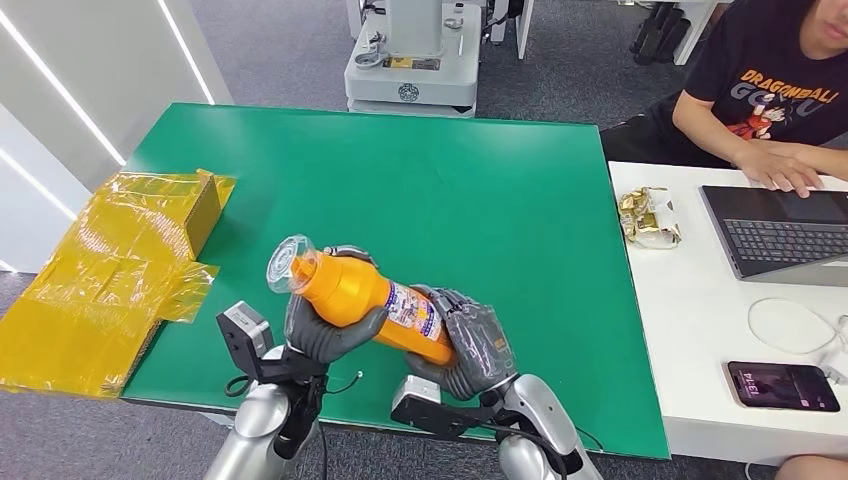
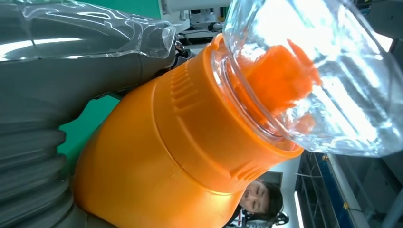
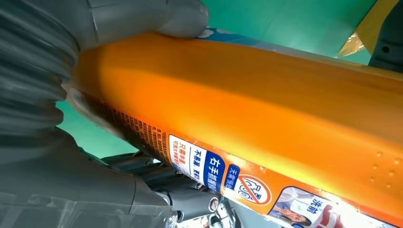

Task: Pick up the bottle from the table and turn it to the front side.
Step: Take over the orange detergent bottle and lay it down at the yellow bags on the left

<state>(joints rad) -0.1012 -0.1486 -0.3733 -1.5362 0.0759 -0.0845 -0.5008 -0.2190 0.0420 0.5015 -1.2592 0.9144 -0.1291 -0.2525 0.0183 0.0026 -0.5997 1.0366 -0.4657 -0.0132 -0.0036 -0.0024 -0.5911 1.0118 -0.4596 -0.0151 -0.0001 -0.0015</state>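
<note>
An orange bottle [image 1: 365, 296] with a clear cap [image 1: 289, 262] lies tilted above the near edge of the green table [image 1: 440, 180]. My left hand [image 1: 325, 335] grips its upper body near the neck, cap end pointing up and left. My right hand [image 1: 470, 345] holds the base end, where a printed label [image 1: 412, 312] shows. Close up, the left wrist view has the orange shoulder [image 2: 190, 142] and clear cap [image 2: 313, 71]. In the right wrist view the bottle's orange side [image 3: 266, 104] and label [image 3: 223, 173] run past my thumb [image 3: 142, 16].
A cardboard box wrapped in yellow tape [image 1: 110, 270] sits at the table's left edge. To the right stands a white desk [image 1: 690, 330] with a laptop [image 1: 785, 235], a phone [image 1: 782, 386] and a snack packet [image 1: 648, 216]. A person [image 1: 775, 90] sits there.
</note>
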